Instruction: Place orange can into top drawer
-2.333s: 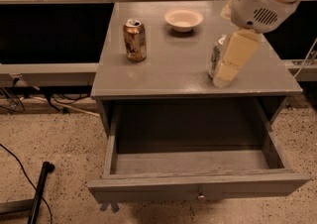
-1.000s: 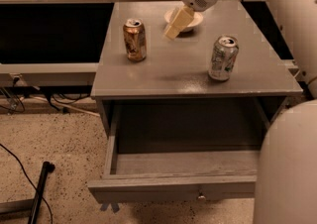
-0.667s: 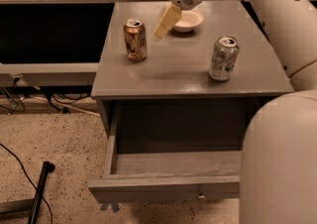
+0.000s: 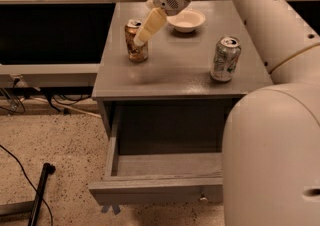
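The orange can [image 4: 134,45] stands upright at the left of the grey cabinet top [image 4: 175,72]. My gripper [image 4: 141,38] reaches down from the upper right, and its cream tip lies over the can's upper right side, right at the can. The top drawer [image 4: 150,190] is pulled out below the cabinet top. Its inside shows bare, and its small knob [image 4: 202,198] is at the front. My arm covers the right part of the drawer.
A silver-green-white can [image 4: 225,59] stands at the right of the cabinet top. A white bowl [image 4: 186,20] sits at the back. My large arm [image 4: 270,135] fills the right side. A black pole [image 4: 39,195] and cables lie on the speckled floor at the left.
The gripper has moved left from over the silver-green-white can, past the bowl, down to the orange can. The arm now fills more of the right side. Cans and drawer have not moved.
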### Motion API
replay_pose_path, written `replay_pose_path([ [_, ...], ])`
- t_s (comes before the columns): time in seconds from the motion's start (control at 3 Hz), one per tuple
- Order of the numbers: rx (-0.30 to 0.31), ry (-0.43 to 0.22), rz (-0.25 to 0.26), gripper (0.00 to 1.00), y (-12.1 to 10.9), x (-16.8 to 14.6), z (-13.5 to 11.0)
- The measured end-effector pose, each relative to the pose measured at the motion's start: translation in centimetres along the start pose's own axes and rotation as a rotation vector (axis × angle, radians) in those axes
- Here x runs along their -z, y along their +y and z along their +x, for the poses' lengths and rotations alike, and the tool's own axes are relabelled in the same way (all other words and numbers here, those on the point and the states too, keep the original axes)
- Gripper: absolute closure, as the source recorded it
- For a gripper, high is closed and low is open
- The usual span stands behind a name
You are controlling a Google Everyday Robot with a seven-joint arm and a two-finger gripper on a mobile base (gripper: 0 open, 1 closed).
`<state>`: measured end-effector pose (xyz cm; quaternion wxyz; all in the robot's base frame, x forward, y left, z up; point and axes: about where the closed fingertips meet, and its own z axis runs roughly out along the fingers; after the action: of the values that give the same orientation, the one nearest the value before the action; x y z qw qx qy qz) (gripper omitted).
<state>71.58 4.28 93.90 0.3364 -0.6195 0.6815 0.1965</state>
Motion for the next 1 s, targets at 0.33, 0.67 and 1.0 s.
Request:
replay_pose_path([
  [0.33,-0.024,-0.018,-0.038,0.00,1.1,-1.1,-1.3],
  [0.67,-0.050,-0.024,-0.040,0.00,1.2,-1.9,-1.4],
  [1.0,-0.048,-0.009,-0.011,0.00,0.4,-2.5,-0.9],
])
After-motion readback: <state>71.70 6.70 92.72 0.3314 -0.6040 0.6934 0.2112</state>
